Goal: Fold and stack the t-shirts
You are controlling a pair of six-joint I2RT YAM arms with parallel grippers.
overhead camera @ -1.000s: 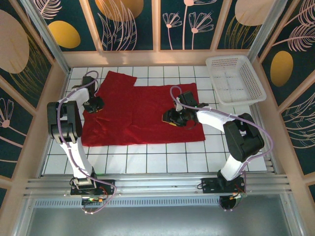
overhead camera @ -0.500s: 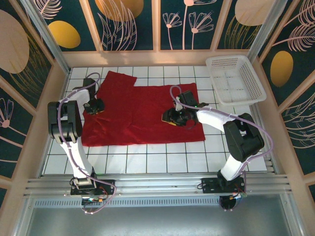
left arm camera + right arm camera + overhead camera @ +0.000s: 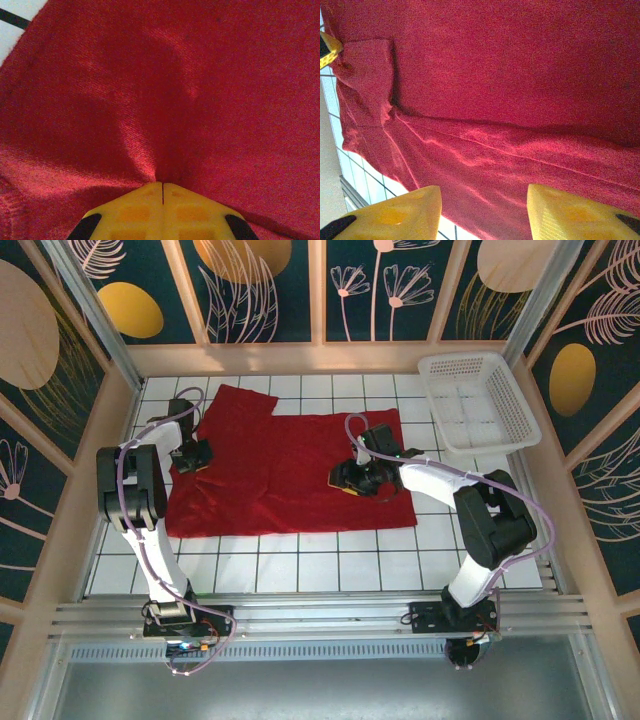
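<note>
While the near hem of the t-shirt (image 3: 285,480) lies fairly straight along the tile lines of the counter (image 3: 300,565), the garment is only partly folded. It covers the middle of the tiled surface.

Further in, the left fingers (image 3: 132,212) are pressed together at the shirt's left edge, just below the sleeve. A thin ridge of red cloth is drawn up into the seam between them. The bite looks shallow, so the cloth could slip free as soon as it takes any weight. It may also hold only the upper layer, in which case a lift would peel the two layers apart instead of carrying the whole side over.

The right fingers (image 3: 395,212) stand spread, low over the right half of the body, gripping nothing. If the left side moves alone, the shirt is likely to drag and twist, skewing that tidy hem.

Beyond them, the far left sleeve juts out at an angle and could tuck under crookedly in a fold. In the far right corner sits a white mesh basket (image 3: 475,400), apart from the shirt; a wide sweep of the right arm might knock it.
</note>
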